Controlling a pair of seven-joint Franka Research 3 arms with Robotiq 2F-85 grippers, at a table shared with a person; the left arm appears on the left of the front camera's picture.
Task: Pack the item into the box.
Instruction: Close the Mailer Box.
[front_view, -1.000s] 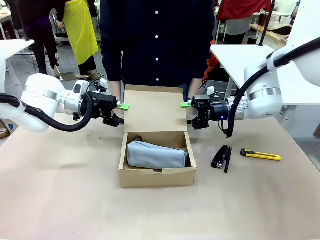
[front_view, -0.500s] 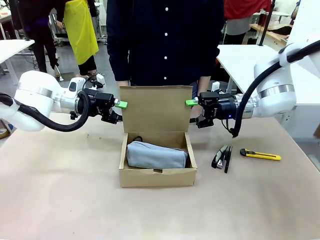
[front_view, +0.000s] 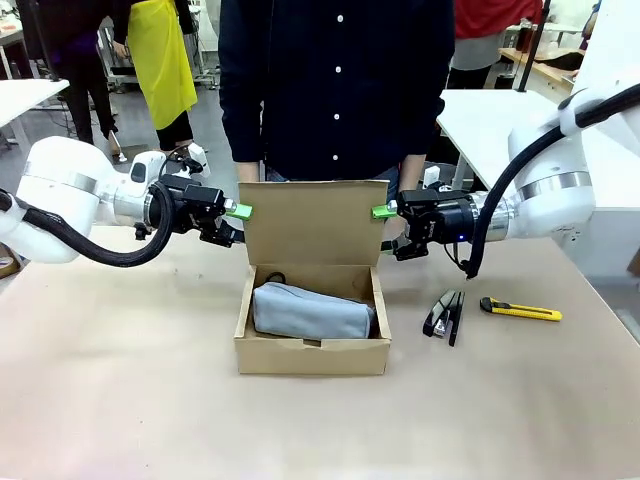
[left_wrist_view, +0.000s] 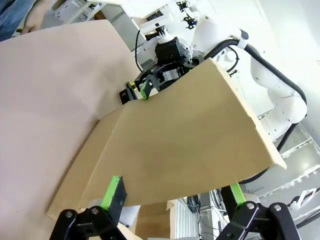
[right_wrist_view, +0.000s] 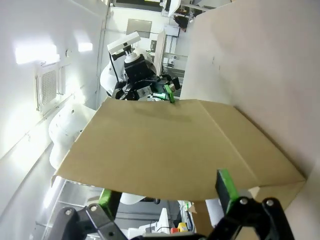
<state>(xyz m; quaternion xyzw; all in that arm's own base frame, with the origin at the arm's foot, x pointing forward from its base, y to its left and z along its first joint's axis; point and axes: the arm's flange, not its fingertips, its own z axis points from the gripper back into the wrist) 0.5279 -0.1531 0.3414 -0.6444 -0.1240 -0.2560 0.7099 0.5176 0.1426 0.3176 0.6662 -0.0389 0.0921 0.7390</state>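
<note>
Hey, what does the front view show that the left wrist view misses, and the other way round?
Front view: the grey pouch lying inside the box, the black stapler and yellow utility knife on the table to the box's right, and the person standing behind it.

Left wrist view: the left gripper from behind, spread wide open, with the lid and its brown face close in front.

Both: the lid standing up, with the right gripper at its opposite side edge.
</note>
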